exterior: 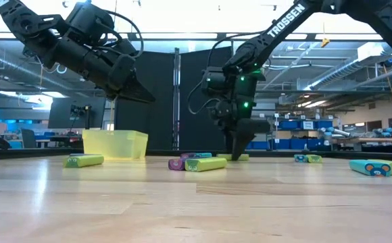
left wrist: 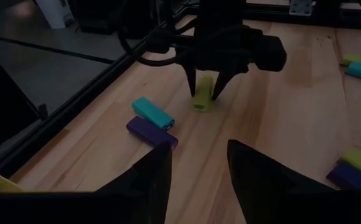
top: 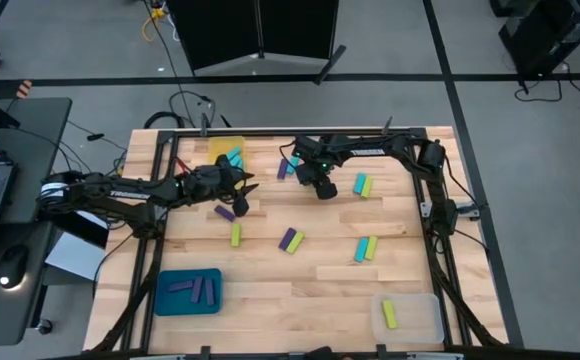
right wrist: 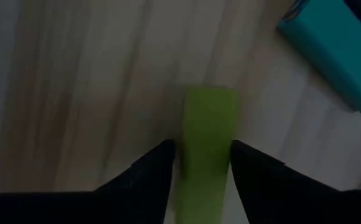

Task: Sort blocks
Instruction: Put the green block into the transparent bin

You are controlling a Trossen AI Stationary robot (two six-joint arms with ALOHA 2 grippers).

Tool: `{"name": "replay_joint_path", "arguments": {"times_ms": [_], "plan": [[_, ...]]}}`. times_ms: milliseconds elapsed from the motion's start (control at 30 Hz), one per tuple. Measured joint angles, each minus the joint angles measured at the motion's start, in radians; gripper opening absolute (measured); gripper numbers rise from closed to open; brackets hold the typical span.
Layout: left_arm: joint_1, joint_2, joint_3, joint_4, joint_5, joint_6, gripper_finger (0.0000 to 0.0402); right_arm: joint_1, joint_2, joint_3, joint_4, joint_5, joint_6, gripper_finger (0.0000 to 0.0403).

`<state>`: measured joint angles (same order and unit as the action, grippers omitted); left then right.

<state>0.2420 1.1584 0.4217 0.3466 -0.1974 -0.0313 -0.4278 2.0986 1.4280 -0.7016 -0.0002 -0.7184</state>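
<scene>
- The blocks lie spread over the wooden table [top: 270,290]: one yellow-green block [left wrist: 202,96] lies near the far edge, and a cyan block [left wrist: 153,111] touching a purple block [left wrist: 151,131] lies just beside it.
- The right gripper [left wrist: 205,93] is down at the table, with its fingers on both sides of the yellow-green block; the fingers look close against the block, which lies on the wood.
- The left gripper [top: 245,186] hangs in the air above the table, near the yellow tray [exterior: 115,143]; its fingers are apart and hold nothing.
- The yellow tray contains cyan blocks, the blue tray [top: 165,300] contains purple blocks, and the clear tray [top: 425,315] contains one yellow-green block.
- More blocks lie in pairs in the middle of the table.
</scene>
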Motion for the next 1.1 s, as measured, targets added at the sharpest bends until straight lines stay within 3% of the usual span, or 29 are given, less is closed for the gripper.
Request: {"name": "replay_joint_path", "arguments": {"times_ms": [267, 633, 800, 1100], "plan": [[-0.001, 0.0, 0.0, -0.001, 0.001, 0.001, 0.0163, 0.0, 0.001, -0.001, -0.01, -0.002, 0.031, 0.0115], [-0.001, 0.0, 0.0, 0.036, 0.001, -0.006, 0.0163, 0.048, -0.09, 0.033, -0.088, -0.003, 0.185, 0.0113], [-0.001, 0.0, 0.0, 0.083, 0.001, 0.002, 0.0163, 0.094, -0.198, 0.035, -0.171, -0.007, 0.412, 0.0113], [-0.001, 0.0, 0.0, 0.1, 0.0, 0.002, 0.0163, 0.286, -0.406, 0.036, -0.335, 0.004, 0.989, 0.0113]]}}
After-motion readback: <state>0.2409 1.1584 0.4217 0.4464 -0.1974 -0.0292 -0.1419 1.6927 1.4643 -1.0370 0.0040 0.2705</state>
